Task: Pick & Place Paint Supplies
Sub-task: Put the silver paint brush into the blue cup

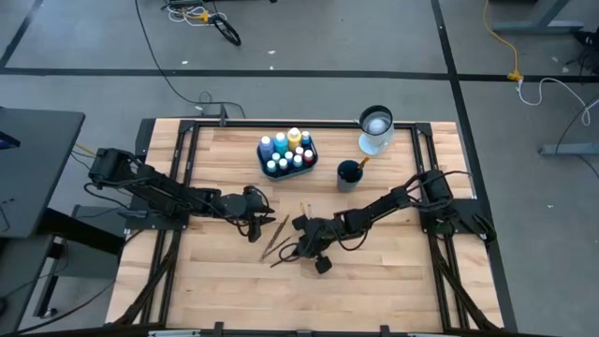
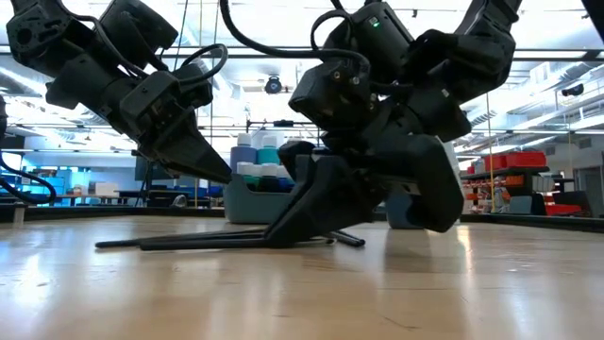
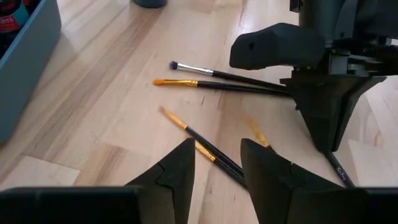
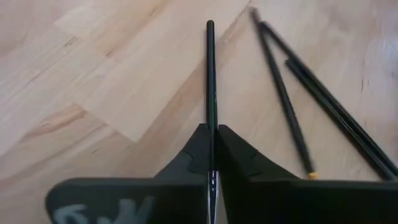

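Brush in hand: a thin dark-handled brush [image 4: 211,93] is lying on the wooden table [image 1: 393,281], with the right gripper [image 4: 210,163] clamped on its handle; the shaft is running straight out from between the fingers, in line with the gripper's forward reach, so the jaws are closing across the handle and not along it.

Loose brushes: several more brushes [image 3: 217,79] are lying just beside the held one near the table's middle, fanned at differing angles, some crossing; four have yellow-orange bristles and one a dark bluish tip.

Left gripper: the left gripper [image 3: 217,163] is hovering low over this cluster with its fingers apart and nothing between them; one brush with an orange tip [image 3: 199,142] is lying just ahead of the gap, running slantwise into it.

Nearer arm: both grippers are meeting over the brushes; I judge the right is the one working, the left waiting close by.

Bottles: the paint bottles [image 1: 286,150] are standing together in the teal tray [image 1: 312,162] toward the far side of the table.

Cup: the dark blue cup [image 1: 350,173] is standing beside the tray, well apart from the brushes, seemingly with one brush already in it.

Next move: lifting will likely need the handle kept level, since the grip is near one end.

Writing: a pale mark is showing on the right gripper's body, but it is unreadable.
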Available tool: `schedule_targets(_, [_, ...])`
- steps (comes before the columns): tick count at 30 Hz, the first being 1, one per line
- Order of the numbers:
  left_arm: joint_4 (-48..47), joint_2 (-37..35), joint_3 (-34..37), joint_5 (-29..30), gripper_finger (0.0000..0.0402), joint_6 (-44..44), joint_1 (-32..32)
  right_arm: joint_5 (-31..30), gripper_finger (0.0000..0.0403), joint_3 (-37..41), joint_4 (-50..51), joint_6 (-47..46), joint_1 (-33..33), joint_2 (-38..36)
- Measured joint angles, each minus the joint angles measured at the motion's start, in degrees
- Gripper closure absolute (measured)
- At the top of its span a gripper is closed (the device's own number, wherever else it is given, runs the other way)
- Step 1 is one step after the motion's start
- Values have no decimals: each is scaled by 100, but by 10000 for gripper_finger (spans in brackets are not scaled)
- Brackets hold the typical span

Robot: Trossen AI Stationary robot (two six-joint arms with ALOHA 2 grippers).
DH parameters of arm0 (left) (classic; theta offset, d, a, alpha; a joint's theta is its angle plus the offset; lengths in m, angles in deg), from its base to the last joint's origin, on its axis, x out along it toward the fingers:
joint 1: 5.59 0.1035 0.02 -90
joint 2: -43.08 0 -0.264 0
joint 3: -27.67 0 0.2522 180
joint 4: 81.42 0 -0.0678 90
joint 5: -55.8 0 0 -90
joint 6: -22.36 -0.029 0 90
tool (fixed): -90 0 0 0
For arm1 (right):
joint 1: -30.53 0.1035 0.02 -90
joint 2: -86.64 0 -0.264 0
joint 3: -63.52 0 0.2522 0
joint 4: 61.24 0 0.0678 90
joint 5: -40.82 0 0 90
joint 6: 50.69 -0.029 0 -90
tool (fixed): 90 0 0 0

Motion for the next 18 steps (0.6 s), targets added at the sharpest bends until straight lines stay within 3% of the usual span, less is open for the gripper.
schedule_targets(9, [138,0,0,-69,265,9,0,45,388,17,-121,-145,-2,-40])
schedule_targets(18, [1133,0,2,-1033,265,465,0,24,391,17,-142,-99,-2,-370])
